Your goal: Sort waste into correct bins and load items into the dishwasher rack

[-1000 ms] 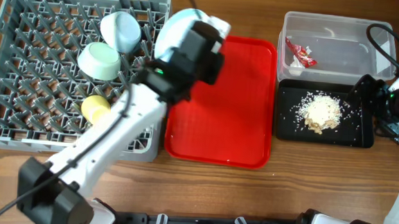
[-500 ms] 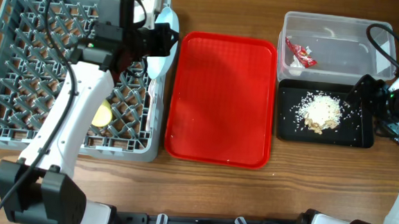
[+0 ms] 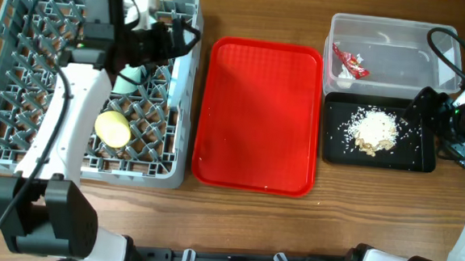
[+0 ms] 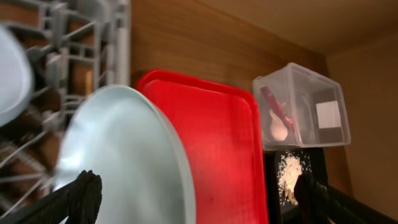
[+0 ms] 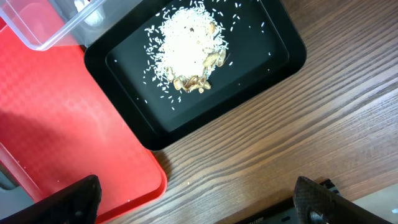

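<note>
The left gripper (image 4: 196, 198) has moved further in over the rack (image 3: 1, 76) than half a second ago. Its jaws are wide apart, with the blue plate (image 4: 118, 155) between them. From overhead the plate stands on edge just inside the rack's right wall, no longer out over the red tray (image 3: 258, 116). The yellow cup (image 3: 112, 129) in the rack is now fully uncovered. Well right of the rack, nothing has changed: the right gripper (image 5: 196, 202) hangs with jaws apart beside the black tray (image 3: 336, 149) holding the rice (image 3: 376, 129), and the wrapper (image 3: 351, 65) lies in the clear tub (image 3: 396, 35).
</note>
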Tool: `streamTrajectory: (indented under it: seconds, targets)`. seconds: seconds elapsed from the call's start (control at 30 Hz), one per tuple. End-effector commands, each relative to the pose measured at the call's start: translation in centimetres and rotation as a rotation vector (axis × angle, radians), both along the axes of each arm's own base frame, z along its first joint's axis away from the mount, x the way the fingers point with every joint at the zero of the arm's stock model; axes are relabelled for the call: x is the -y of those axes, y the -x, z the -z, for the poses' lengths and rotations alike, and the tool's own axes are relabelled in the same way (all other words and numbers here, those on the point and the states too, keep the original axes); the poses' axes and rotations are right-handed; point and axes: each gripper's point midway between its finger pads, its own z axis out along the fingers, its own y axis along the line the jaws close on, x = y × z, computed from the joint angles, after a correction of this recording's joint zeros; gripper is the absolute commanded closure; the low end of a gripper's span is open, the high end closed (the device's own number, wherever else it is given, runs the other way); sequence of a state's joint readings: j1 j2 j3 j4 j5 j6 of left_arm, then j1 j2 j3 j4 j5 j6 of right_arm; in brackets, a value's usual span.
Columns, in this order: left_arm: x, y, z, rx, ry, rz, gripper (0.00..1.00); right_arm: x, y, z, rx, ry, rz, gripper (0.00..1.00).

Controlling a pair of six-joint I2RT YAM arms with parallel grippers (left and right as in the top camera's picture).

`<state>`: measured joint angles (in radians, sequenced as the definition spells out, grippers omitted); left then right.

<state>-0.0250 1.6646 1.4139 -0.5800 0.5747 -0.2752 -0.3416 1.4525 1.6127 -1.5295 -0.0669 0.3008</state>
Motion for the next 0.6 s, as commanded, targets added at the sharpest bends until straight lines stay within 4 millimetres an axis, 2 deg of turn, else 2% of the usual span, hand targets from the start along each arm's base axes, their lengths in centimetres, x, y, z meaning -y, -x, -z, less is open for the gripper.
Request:
streamTrajectory:
  seconds: [0.0,0.07,0.13,0.23,0.33,0.43,0.53,0.57]
  targets:
    - [-3.1,0.1,-0.9,0.006,-0.03,-0.075,0.0,-0.2,-0.1,-0.8,0.039,0.006,-0.015,0.0]
    - [-4.2,0.7,-1.3,0.015,-0.061,-0.085,0.0,-0.7,-0.7,-1.0,0.068,-0.025,-0.025,0.0]
    - [-4.8,1.4,-1.5,0.009,-0.094,-0.094,0.0,-2.2,-2.1,-1.6,0.143,-0.096,-0.097,0.0]
    - [-6.4,2.7,-0.8,-0.046,-0.194,-0.166,0.0,-4.6,-4.4,-2.7,0.259,-0.166,-0.228,0.0]
    - [-7.1,4.6,0.4,-0.132,-0.255,-0.195,0.0,-6.2,-6.0,-3.4,0.319,-0.151,-0.3,0.0]
    - [-8.0,6.5,1.7,-0.229,-0.305,-0.217,0.0,-8.5,-8.1,-4.0,0.391,-0.117,-0.415,0.0]
    - [-9.0,7.5,2.5,-0.283,-0.358,-0.248,0.0,-9.9,-9.6,-3.6,0.4,-0.057,-0.472,0.0]
    - [-9.5,7.9,2.8,-0.315,-0.365,-0.289,0.0,-10.5,-10.1,-2.9,0.377,-0.024,-0.492,0.0]
